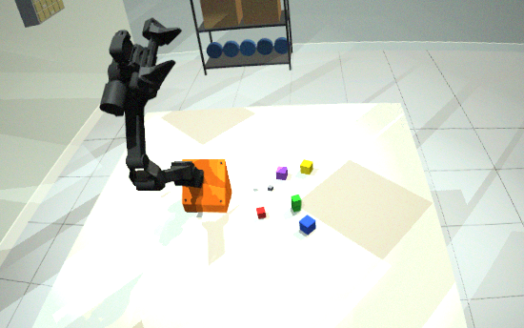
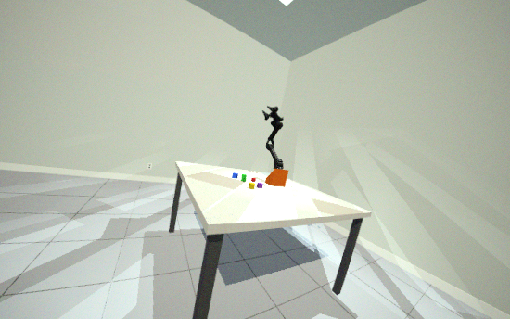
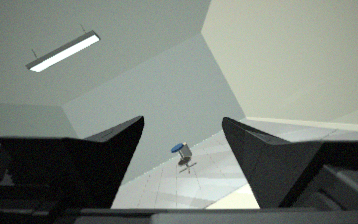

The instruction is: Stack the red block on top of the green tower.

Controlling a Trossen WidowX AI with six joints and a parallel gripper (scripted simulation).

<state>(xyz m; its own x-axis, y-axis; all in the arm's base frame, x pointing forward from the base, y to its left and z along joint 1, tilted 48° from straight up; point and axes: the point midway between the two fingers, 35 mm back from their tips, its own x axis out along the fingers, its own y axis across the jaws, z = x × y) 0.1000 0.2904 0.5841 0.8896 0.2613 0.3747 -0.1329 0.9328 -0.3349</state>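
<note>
Sitting flat on the counter [image 1: 143, 267], the red block [image 1: 260, 212] is lying a little past the counter's middle, toward the right edge in the top view, touching nothing. It is looking like a cube, so no long axis is showing; its faces are standing slightly turned against the counter's edges, though it is too small to judge the turn closely. Near it, toward the right edge, the green tower [image 1: 295, 202] is standing upright, taller than it is wide, its long axis running straight up. A blue block [image 1: 307, 224] is sitting just beside the tower on the near-edge side, while a purple block [image 1: 281, 173] and a yellow block [image 1: 306, 166] are lying farther toward the far edge.

The hand [image 1: 161, 50] is hanging high above the far left corner, well apart from all the blocks, spread wide and pinching nothing; the wrist view is showing only the room beyond the two dark fingers. The arm is rising from an orange base [image 1: 224, 168] near the counter's middle.

The step in hand is, by my judgement, the reach for the red block. Doing it well is calling for coming down from straight above, lining the fingers with two opposite faces, and approaching from the side away from the tower, so that neither finger is brushing it or the blue block.
</note>
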